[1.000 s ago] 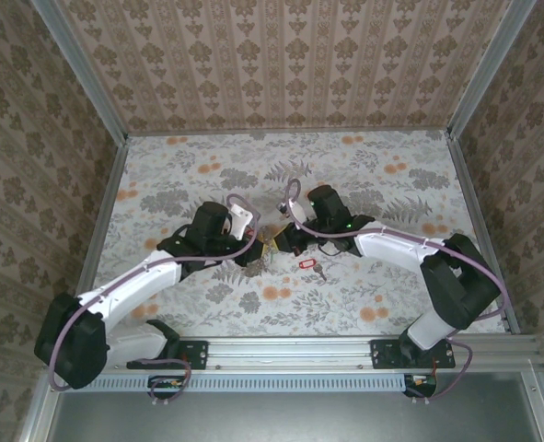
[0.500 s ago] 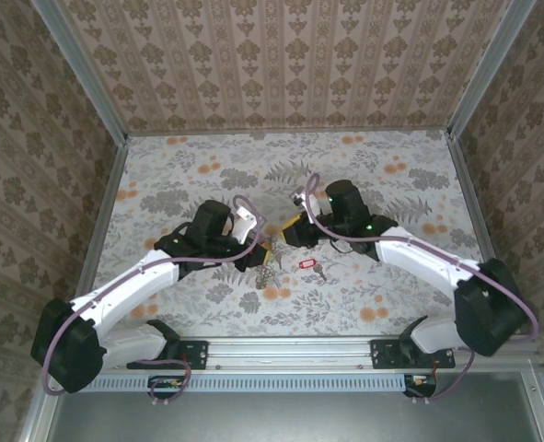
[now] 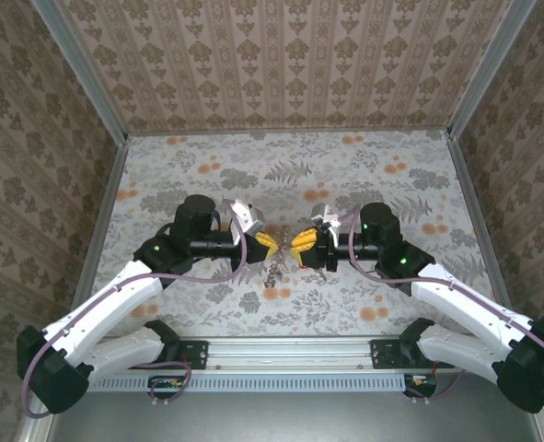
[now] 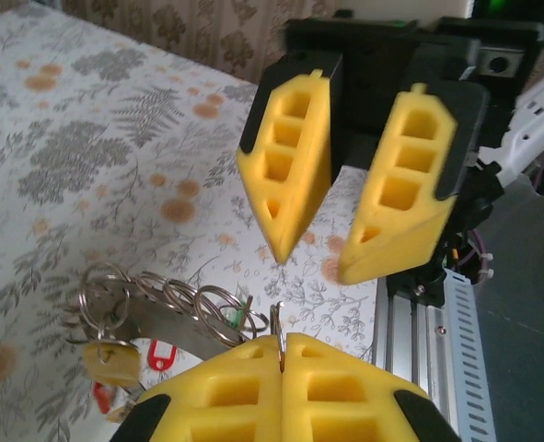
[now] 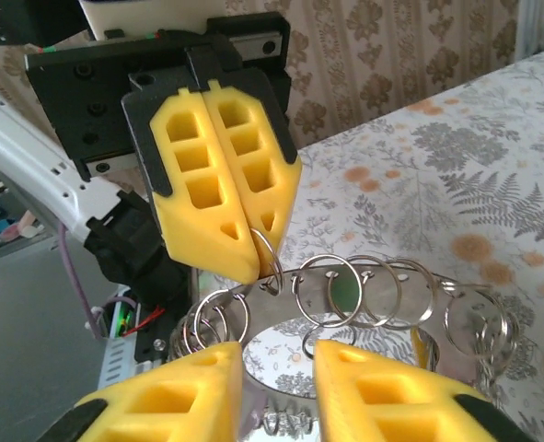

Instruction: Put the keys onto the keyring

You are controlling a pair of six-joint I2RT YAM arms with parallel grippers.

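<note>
A white tabletop printed with grey leaves and orange flowers (image 3: 373, 175) stretches from near to far. Beige walls papered with a brown damask pattern (image 3: 290, 64) enclose it on the left, right and far sides. A silver aluminium rail (image 3: 290, 348) runs along its near edge.

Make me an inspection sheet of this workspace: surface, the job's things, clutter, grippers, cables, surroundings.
Surface: flower-patterned tabletop, flat.
Job's things: large grey metal keyring strung with small split rings, held up between the grippers, small yellow tag hanging from it; red plastic tag and green plastic tag by it, attachment unclear.
Clutter: nothing seen.
Grippers: left gripper shut on one small ring of the keyring; right gripper open, facing it.
Cables: purple cable along each arm.
Surroundings: patterned wallpaper walls; aluminium rail at near edge.
</note>
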